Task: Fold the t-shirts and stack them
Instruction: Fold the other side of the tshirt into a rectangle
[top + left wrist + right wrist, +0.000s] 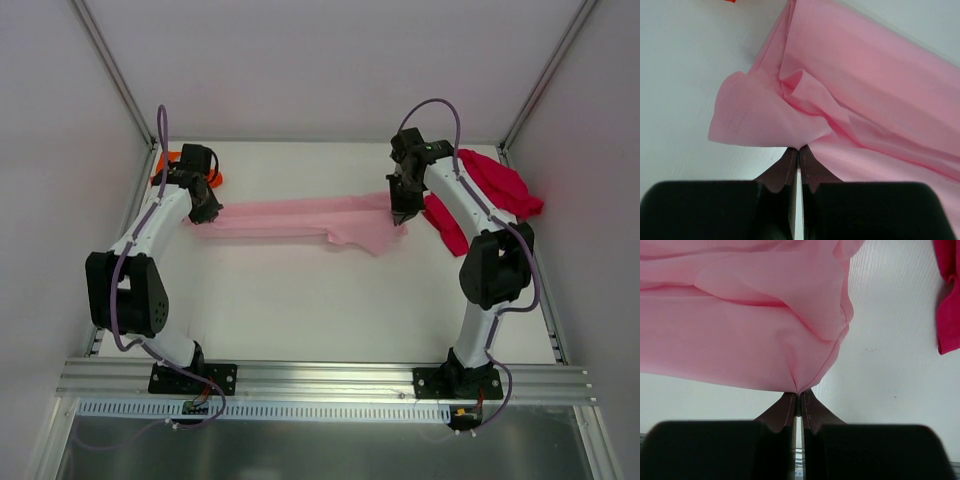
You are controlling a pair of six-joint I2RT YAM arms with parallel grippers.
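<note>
The light pink t-shirt [300,220] is stretched in a long band across the back of the table between my two grippers. My left gripper [205,212] is shut on its left end; in the left wrist view the cloth [850,100] bunches at the closed tips [799,150]. My right gripper [399,213] is shut on its right end, the cloth [740,330] pinched at the tips [799,394]. The crimson red t-shirt [490,195] lies crumpled at the back right, partly under my right arm, its edge also in the right wrist view [947,300]. The orange t-shirt [170,165] shows at the back left behind my left arm.
White walls close the table on the left, back and right. An aluminium rail [320,380] runs along the near edge at the arm bases.
</note>
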